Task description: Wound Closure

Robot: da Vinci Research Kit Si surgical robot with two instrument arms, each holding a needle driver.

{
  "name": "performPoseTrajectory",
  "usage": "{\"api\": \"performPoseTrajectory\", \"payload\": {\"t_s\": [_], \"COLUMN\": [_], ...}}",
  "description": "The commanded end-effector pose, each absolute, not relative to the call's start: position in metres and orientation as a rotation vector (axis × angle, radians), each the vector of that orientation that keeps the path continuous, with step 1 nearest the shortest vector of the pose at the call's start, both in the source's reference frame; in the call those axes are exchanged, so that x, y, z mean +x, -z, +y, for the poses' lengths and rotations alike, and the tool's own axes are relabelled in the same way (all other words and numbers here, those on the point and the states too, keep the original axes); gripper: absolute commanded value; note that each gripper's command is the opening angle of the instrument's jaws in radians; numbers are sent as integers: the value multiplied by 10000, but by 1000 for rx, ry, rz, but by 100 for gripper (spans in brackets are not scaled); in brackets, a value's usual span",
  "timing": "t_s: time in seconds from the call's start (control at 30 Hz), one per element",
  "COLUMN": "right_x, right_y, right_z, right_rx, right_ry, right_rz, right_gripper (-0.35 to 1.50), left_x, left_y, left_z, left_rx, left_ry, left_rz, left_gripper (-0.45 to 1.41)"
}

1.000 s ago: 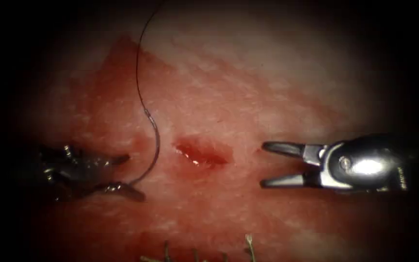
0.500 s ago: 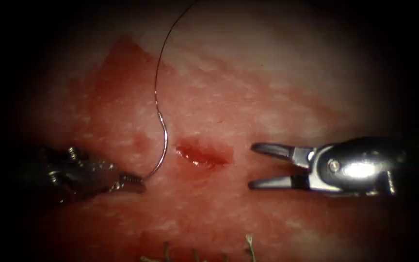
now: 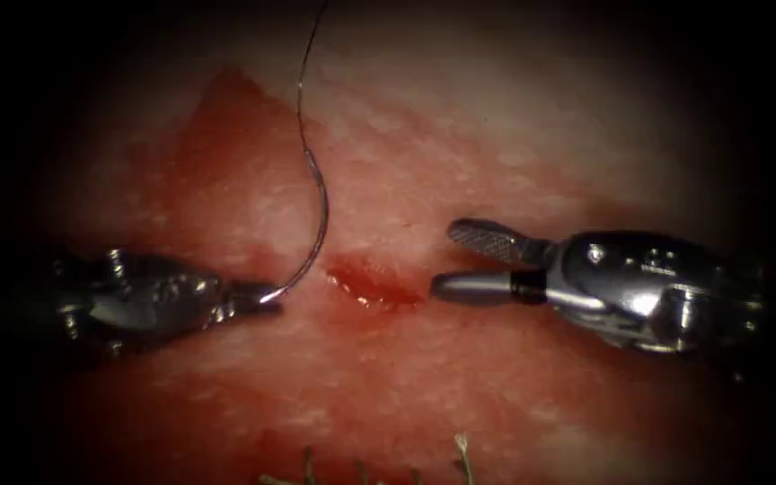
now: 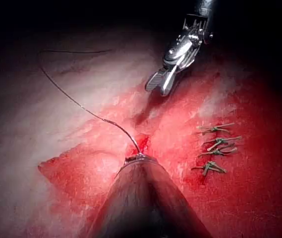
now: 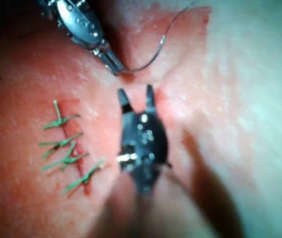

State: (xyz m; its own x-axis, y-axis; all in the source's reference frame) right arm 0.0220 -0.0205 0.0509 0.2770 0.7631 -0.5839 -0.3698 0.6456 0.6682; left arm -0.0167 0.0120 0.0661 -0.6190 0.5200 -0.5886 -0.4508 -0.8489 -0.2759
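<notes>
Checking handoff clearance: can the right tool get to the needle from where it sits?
Probably yes. The right tool, jaws open and empty, sits right of the cut; the needle, held near one end by the left tool, arcs free above the tissue.

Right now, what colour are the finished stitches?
Green; the finished stitches show best in the right wrist view.

This looks like a surgical training bench in a lab. A slab of pale, fatty tissue (image 3: 514,117) lies under a tight spotlight, smeared with red fluid (image 3: 226,180). Two slim metal robot tools work at a small cut (image 3: 372,282), and a row of green stitches (image 4: 215,148) sits finished close by in the same slab.
</notes>
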Motion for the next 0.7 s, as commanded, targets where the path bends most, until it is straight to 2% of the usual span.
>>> {"api": "performPoseTrajectory", "payload": {"t_s": [0.03, 0.13, 0.37, 0.6, 0.7], "right_x": [225, 228, 241, 254, 256], "right_y": [-516, -521, -524, -523, -523], "right_z": [-207, -200, -194, -197, -196], "right_rx": [461, 487, 527, 556, 557], "right_ry": [-810, -827, -831, -818, -817], "right_rz": [1029, 1047, 1129, 1157, 1158], "right_gripper": [51, 57, 93, 96, 91], "left_x": [-177, -185, -195, -196, -197], "left_y": [-663, -659, -660, -659, -659], "left_z": [114, 115, 116, 115, 115], "left_rx": [-945, -987, -1075, -1100, -1112], "left_ry": [-2443, -2483, -2563, -2583, -2589], "left_rz": [-109, -32, 59, 69, 77], "left_gripper": [-45, -45, -45, -45, -45]}}
